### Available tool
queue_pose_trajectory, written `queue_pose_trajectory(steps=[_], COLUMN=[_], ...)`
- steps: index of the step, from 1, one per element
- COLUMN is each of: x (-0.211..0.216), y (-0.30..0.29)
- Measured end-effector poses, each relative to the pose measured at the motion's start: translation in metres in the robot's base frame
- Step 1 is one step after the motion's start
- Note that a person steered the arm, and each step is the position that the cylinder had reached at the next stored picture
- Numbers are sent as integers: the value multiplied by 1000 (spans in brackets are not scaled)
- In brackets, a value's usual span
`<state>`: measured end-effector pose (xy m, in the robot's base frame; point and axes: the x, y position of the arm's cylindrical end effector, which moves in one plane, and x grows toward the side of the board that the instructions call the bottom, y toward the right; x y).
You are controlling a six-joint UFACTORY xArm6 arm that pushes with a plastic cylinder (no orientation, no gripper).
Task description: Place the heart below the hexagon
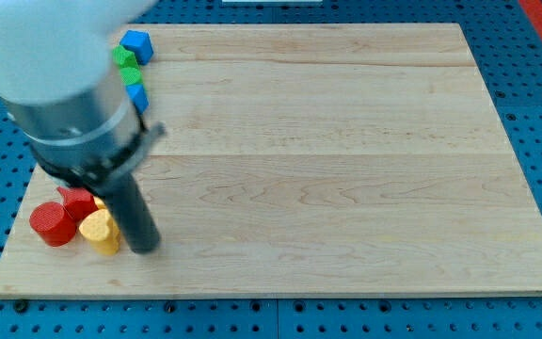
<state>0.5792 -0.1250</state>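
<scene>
A yellow heart block (100, 232) lies near the board's lower left corner. A red block (53, 224), rounded and perhaps the hexagon, sits just to its left and touches it. Another red block (77, 201) lies just above these two, partly hidden by the arm. My tip (144, 248) rests on the board right beside the yellow heart's right side, touching or nearly touching it.
At the top left, a blue block (136, 44), two green blocks (126, 60) and another blue block (138, 95) stand in a column, partly hidden by the arm's grey body (59, 85). The wooden board (346, 160) ends close below the heart.
</scene>
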Motion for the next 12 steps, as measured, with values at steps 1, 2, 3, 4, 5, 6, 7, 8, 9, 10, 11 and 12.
queue_pose_trajectory(steps=[1,2,3,4,5,6,7,8,9,10,11,12], x=[28,18,15,11,1,-6,24,17,-92,-156,-202,-261], y=[-28,-46,-47,-47,-46,-51,-52,14,43,46,26,1])
